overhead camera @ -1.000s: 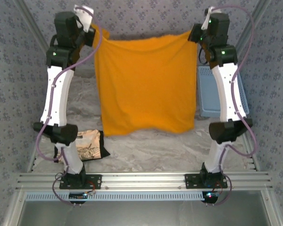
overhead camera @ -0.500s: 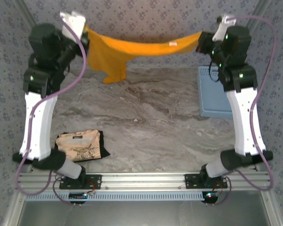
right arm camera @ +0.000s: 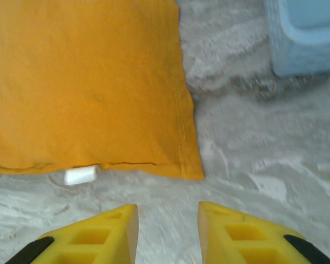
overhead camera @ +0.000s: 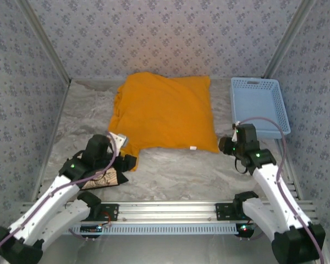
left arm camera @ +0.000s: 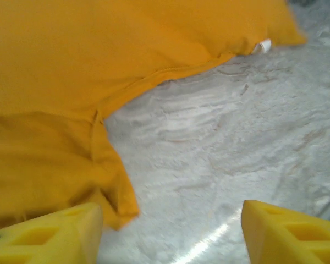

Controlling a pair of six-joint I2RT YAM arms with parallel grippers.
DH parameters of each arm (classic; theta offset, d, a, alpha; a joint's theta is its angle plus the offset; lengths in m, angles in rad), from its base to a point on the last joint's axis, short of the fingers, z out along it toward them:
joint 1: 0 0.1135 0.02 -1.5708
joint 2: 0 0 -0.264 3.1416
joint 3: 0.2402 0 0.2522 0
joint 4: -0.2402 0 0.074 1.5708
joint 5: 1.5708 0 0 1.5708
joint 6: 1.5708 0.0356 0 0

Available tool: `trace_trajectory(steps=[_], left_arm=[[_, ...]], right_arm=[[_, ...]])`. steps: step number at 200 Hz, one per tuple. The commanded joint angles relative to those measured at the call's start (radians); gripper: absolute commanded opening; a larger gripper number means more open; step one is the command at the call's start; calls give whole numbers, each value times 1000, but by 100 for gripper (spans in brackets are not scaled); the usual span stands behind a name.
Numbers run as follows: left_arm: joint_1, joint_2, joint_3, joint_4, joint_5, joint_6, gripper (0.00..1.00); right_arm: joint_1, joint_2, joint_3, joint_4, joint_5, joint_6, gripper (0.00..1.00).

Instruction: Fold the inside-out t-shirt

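The orange-yellow inside-out t-shirt lies spread flat on the marble table, its white tag at the near hem. My left gripper hovers by the shirt's near left corner. In the left wrist view the left gripper stands open over bare table, with a sleeve by its left finger and the t-shirt beyond. My right gripper is just off the near right corner. In the right wrist view the right gripper is open and empty, a little short of the t-shirt's hem.
A blue basket stands at the back right, beside the shirt; its corner basket shows in the right wrist view. A beige cloth with a dark drawing lies near the front left, partly under my left arm. Patterned walls close in three sides.
Both arms came down from high at the back, where they held the shirt stretched between them. The shirt now lies on the table and both grippers have let go and opened.
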Motion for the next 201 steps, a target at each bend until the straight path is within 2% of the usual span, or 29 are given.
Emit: trace_trajectory(steps=[1,19,35,66,86,104,117,141,165,185,201], left_arm=[[2,-105,78,-37,-18,-166,79],[39,-76,137,-100,-57,-188,86],[118,26,188,-172,-58,-254,86],[312,201,191,-348,-64,-407,64],[385,203,107,-369,-128,-512,59],[456,191,51,-390,-201,-592,53],[467,195,30,-385,-268,-647,51],[531,250,-19,-328,-255,-737,51],[589,288,-129,-223,-320,-859,51],[618,311,-212,-138,-429,-939,43],[652,319,-208,-156,-475,-962,39]], right_arm=[[16,-46,3,6,-19,28,39],[63,23,27,75,-51,41,41],[151,130,86,109,-19,33,42],[370,354,209,173,55,-11,46],[446,488,252,235,63,4,48],[483,596,282,308,38,30,48],[507,669,301,354,17,33,48],[541,814,362,394,-18,11,49],[551,942,455,378,-39,-25,49],[551,1023,504,375,-44,-36,49],[545,1067,541,374,-41,-29,48]])
